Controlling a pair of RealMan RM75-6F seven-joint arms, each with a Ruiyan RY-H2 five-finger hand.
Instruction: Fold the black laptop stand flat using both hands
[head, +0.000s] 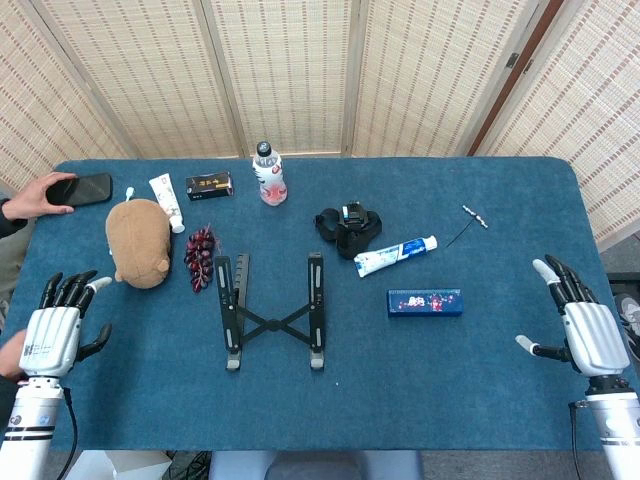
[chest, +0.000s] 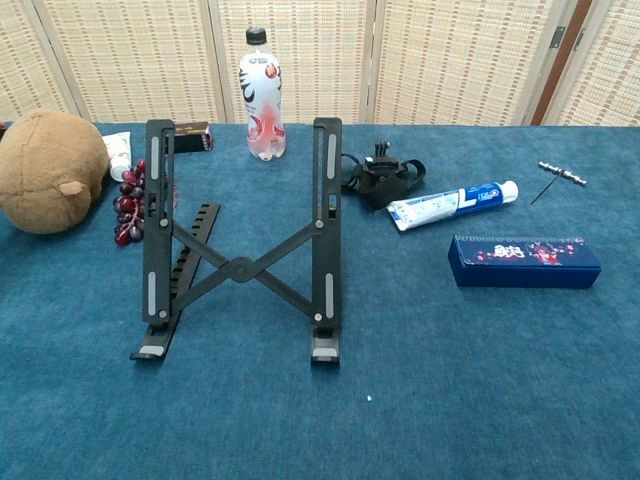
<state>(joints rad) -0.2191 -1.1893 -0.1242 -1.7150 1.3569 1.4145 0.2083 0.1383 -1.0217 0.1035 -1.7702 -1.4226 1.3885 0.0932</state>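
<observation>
Black laptop stand (chest: 240, 250) sits mid-table, still deployed — two side rails spread apart, X-brace linking them, upper rails propped up off the cloth. Not folded at all; task reads as not started. It stands square to the robot with open cloth on either side, so each hand likely has a clear path to one rail.

Left hand (head: 62, 325) rests at the near-left table edge, fingers apart, holding nothing. Right hand (head: 580, 322) is at the near-right edge, same state — fingers spread, empty. Both well apart from the stand.

Clutter count, one each: plush toy (chest: 50, 170), grape bunch (chest: 128, 200), bottle (chest: 261, 95), blue box (chest: 524, 262), black strap mount (chest: 382, 180), small dark box (head: 209, 185), phone (head: 80, 189) under a person's hand (head: 35, 195). Two tubes: one white (head: 166, 201), one blue-white toothpaste (chest: 452, 205).
</observation>
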